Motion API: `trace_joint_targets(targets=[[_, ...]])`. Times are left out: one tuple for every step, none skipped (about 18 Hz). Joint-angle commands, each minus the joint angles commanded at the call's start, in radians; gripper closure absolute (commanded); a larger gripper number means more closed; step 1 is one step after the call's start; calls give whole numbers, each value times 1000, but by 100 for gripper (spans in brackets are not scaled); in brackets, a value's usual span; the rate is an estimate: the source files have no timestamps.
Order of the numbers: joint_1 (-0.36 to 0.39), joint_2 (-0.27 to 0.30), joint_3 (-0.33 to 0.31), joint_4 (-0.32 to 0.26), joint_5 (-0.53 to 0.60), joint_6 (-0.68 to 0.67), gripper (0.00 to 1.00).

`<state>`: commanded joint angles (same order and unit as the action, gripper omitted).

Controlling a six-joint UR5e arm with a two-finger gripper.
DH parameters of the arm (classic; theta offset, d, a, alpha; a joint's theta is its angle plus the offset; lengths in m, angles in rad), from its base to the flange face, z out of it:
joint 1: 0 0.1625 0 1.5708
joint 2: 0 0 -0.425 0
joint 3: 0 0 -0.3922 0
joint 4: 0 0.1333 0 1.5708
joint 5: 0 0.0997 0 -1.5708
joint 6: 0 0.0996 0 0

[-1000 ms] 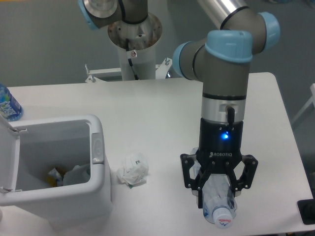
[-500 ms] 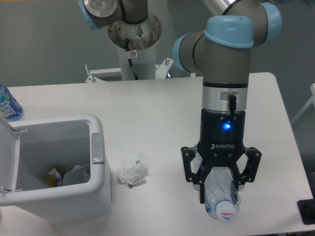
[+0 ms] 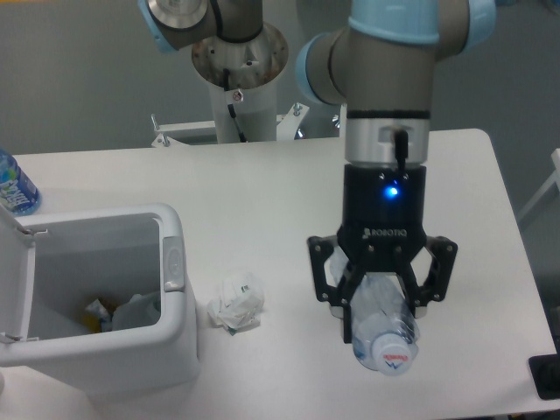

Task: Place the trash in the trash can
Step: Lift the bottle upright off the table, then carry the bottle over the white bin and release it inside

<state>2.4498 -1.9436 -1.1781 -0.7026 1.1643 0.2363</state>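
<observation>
Gripping the squashed plastic bottle (image 3: 383, 331), the gripper (image 3: 381, 322) hangs over the table (image 3: 262, 201) — paper wad (image 3: 236, 303) beside the open trash can (image 3: 96, 306)

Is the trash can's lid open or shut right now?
Open. The trash can has its lid swung back at the left, and scraps show inside.

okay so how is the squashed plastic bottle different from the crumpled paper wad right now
The squashed bottle is clear, bluish plastic with a white cap; the paper wad is white with small dark marks. The bottle is long, the wad small and roundish. The bottle is clamped in the gripper; the wad lies free on the table, just right of the trash can. Both are outside the open can.
</observation>
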Motion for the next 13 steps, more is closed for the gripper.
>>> trace_joint_targets(targets=[[-6, 11, 2, 0, -2, -12, 37], [-18, 18, 3, 0, 0, -23, 37], [-32, 28, 3, 0, 0, -28, 37], [-46, 41, 2, 0, 0, -31, 37], [-58, 49, 3, 0, 0, -32, 37], [-78, 54, 3, 0, 0, -34, 37], [-103, 61, -6, 0, 0, -35, 37], [-124, 72, -12, 0, 0, -40, 37], [-150, 74, -20, 0, 0, -45, 37], [-188, 74, -24, -2, 0, -52, 37], [-225, 74, -32, -2, 3, -58, 37], [-244, 72, -38, -2, 6, -61, 37], [-261, 71, -50, -2, 5, -61, 37]])
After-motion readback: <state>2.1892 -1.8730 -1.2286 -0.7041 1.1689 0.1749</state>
